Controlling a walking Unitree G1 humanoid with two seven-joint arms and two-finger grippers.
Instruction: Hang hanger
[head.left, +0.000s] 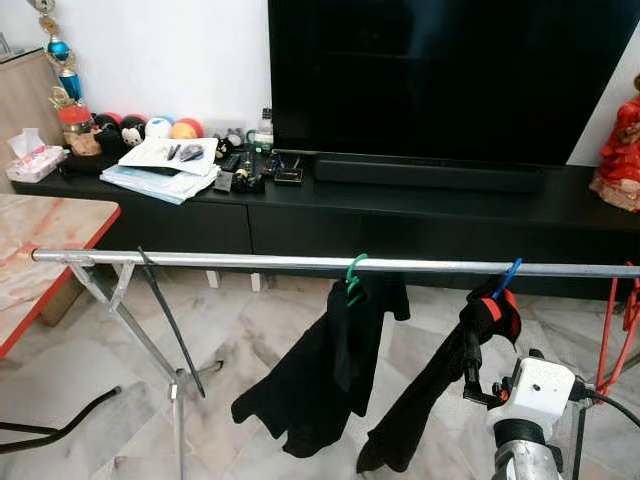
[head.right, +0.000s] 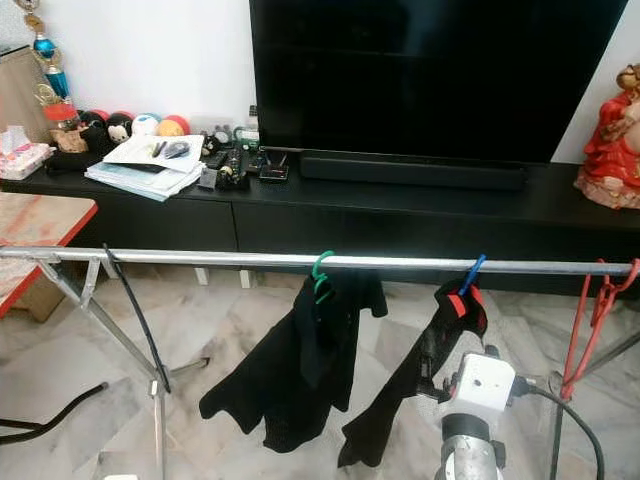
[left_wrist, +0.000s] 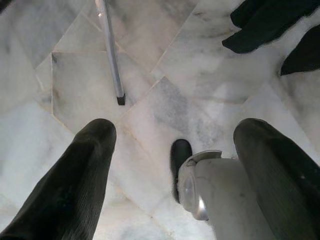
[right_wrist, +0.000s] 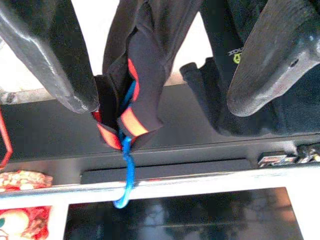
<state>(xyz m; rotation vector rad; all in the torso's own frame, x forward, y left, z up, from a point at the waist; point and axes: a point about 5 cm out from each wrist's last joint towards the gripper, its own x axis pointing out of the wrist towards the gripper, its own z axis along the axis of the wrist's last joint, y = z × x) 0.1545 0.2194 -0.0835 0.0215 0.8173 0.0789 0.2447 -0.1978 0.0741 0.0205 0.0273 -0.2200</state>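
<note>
My right gripper (right_wrist: 160, 65): fingers released, straddling blue hanger (right_wrist: 127, 165) | garment (right_wrist: 142, 85) soft, light | grasp stiff hanger neck.

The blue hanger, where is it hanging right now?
The blue plastic hanger is hooked on the silver metal rail, towards the robot's right, between the green plastic hanger and the red wire hanger, just above the right end effector.
</note>
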